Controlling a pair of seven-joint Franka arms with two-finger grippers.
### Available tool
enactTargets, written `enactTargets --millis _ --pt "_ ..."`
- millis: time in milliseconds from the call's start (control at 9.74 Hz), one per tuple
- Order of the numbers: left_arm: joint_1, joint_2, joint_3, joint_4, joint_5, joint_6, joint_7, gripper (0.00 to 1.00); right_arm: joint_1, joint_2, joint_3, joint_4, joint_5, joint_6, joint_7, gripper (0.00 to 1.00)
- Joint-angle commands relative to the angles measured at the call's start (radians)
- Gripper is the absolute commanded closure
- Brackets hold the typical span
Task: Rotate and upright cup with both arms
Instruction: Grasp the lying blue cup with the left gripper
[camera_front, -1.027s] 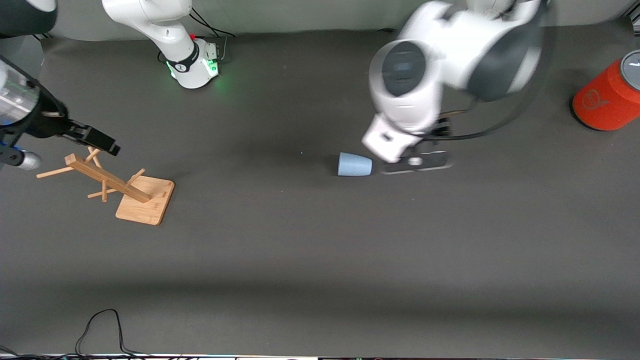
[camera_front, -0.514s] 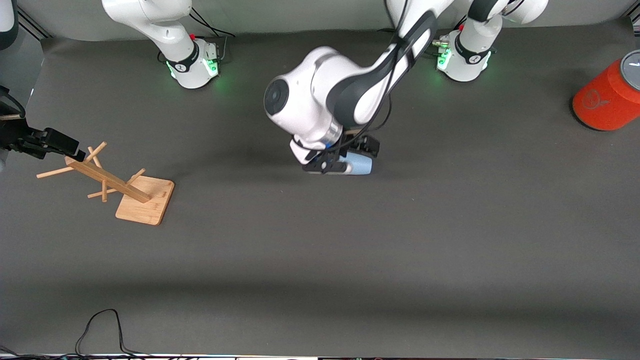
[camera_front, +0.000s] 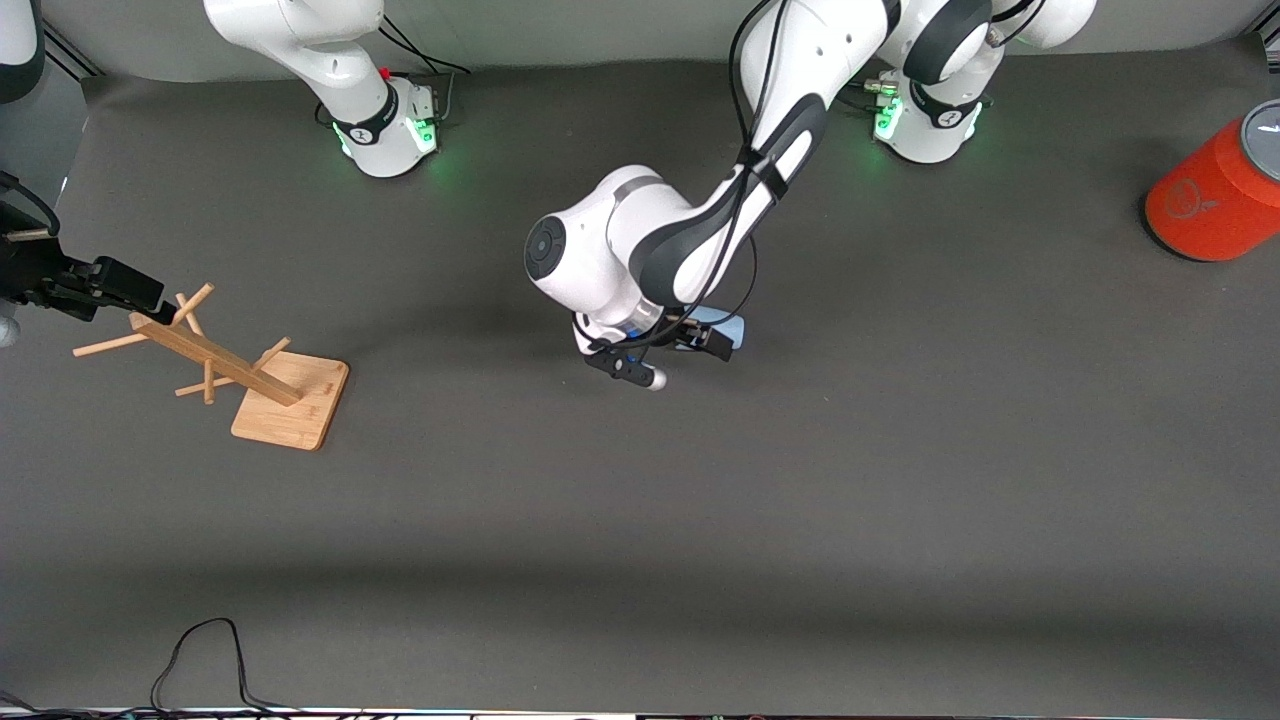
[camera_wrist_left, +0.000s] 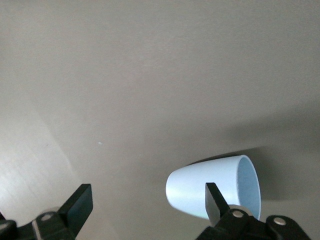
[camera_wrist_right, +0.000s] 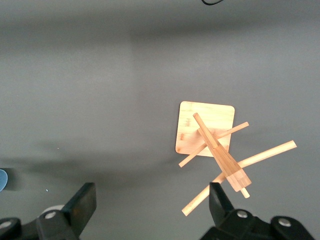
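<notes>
Pale-blue cup (camera_wrist_left: 207, 190) on its side mid-surface, nothing in it, your left gripper (camera_wrist_left: 147, 207) wide beside it, your right gripper (camera_wrist_right: 150, 205) wide over the wooden rack (camera_front: 240, 375).

My left gripper (camera_front: 690, 345) is low at mid-desk, right at the pale-blue cup (camera_front: 728, 327), which is mostly hidden under my wrist. My right gripper (camera_front: 150, 295) hangs over the wooden peg rack (camera_front: 250, 385) at the right arm's end of the desk (camera_front: 700, 520). Orange can (camera_front: 1215, 190) at the left arm's end.
</notes>
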Motion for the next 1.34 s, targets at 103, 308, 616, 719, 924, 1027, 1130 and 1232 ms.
enactTargets --millis 103,308,616,719,924,1027,1130,1232 --pt "-0.031 0.068 0.014 0.033 0.014 0.045 0.021 0.00 0.002 -0.008 -0.004 0.002 -0.011 0.012 -0.066 0.00" --pt "-0.033 0.081 0.013 0.031 0.014 0.045 0.033 0.01 0.002 0.001 -0.006 0.018 -0.011 0.006 -0.075 0.00" --pt "-0.043 0.090 0.013 0.010 0.017 0.045 0.042 0.01 -0.004 0.018 -0.006 0.027 -0.011 0.004 -0.078 0.00" --pt "-0.048 0.095 0.014 0.010 0.018 0.033 0.048 0.01 0.001 0.024 -0.004 0.029 -0.011 0.007 -0.078 0.00" --pt "-0.059 0.092 0.014 -0.029 0.030 0.019 0.065 0.03 0.001 0.029 -0.004 0.047 -0.011 0.006 -0.078 0.00" --pt "-0.060 0.092 0.014 -0.030 0.034 0.009 0.082 0.07 -0.001 0.029 -0.004 0.045 -0.011 0.006 -0.080 0.00" --pt "-0.060 0.090 0.016 -0.029 0.035 0.008 0.084 0.31 -0.002 0.031 -0.004 0.045 -0.013 0.006 -0.081 0.00" --pt "-0.062 0.088 0.018 -0.029 0.044 0.004 0.084 0.70 -0.002 0.031 -0.004 0.044 -0.013 0.006 -0.083 0.00"
